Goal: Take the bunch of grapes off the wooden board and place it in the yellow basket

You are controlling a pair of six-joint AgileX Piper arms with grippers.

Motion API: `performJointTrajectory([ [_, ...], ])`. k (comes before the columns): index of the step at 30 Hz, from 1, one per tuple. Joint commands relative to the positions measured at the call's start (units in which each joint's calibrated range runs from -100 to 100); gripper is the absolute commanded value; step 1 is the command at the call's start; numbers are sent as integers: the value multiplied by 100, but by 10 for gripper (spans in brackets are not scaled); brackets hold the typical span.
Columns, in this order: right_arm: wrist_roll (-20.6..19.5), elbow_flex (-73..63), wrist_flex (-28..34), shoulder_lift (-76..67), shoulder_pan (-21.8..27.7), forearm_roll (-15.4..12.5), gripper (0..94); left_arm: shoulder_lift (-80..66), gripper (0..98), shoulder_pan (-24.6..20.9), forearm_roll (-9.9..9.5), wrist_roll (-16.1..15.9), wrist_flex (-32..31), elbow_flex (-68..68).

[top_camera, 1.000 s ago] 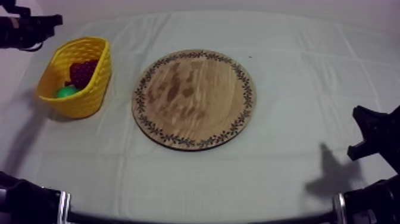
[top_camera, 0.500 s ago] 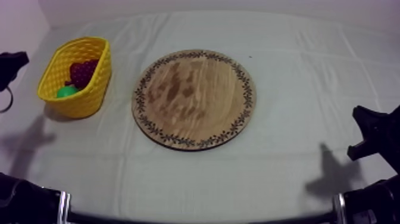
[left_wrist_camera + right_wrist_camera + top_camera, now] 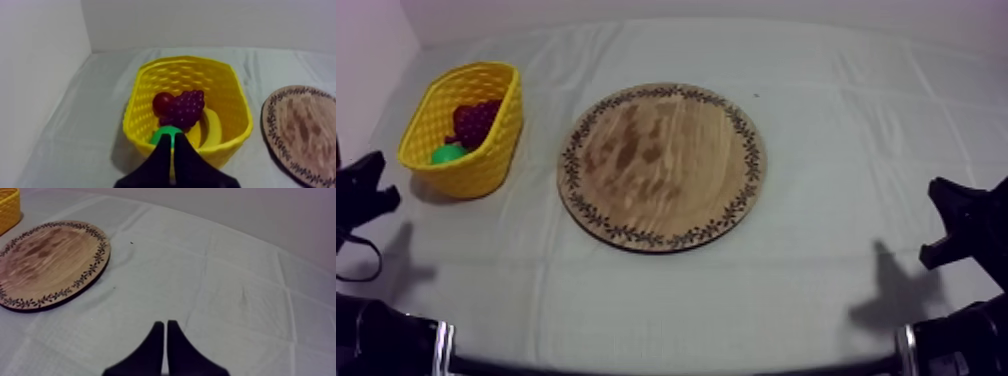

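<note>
The bunch of grapes (image 3: pixel 475 121) (image 3: pixel 184 108) lies inside the yellow basket (image 3: pixel 496 150) (image 3: pixel 235 100) at the table's left, together with a small red fruit (image 3: pixel 162 101), a banana (image 3: pixel 209 131) and a green pear (image 3: pixel 448 154) (image 3: pixel 166 135). The round wooden board (image 3: pixel 663 165) (image 3: pixel 303 131) (image 3: pixel 47 260) sits bare in the middle. My left gripper (image 3: pixel 366 180) (image 3: pixel 173 144) is shut on nothing, at the left edge, in front of the basket. My right gripper (image 3: pixel 948 215) (image 3: pixel 165 325) rests shut low at the right, over bare cloth.
A pale wall (image 3: pixel 35 75) stands close beside the basket on the left. Grey-white cloth (image 3: pixel 846 130) spreads right of the board.
My left gripper has drawn back from beside the basket's far end, down the left edge toward the table's front. The right arm and the fruit have not moved.
</note>
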Motion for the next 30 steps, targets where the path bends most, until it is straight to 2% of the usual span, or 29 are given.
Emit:
performJointTrajectory([
  [1, -1, -3, 0, -1, 2, 1, 4, -309, 0, 15, 5, -95, -9, 315],
  [5, -1, -3, 0, -1, 2, 1, 4, -698, 0, 62, 18, -141, -21, 588],
  [12, 0, -3, 0, -1, 2, -1, 4, -1183, 0, 72, 101, 7, 55, 693],
  [30, -1, -3, 0, -1, 2, 1, 4, -1295, 11, 88, 221, -11, 208, 704],
])
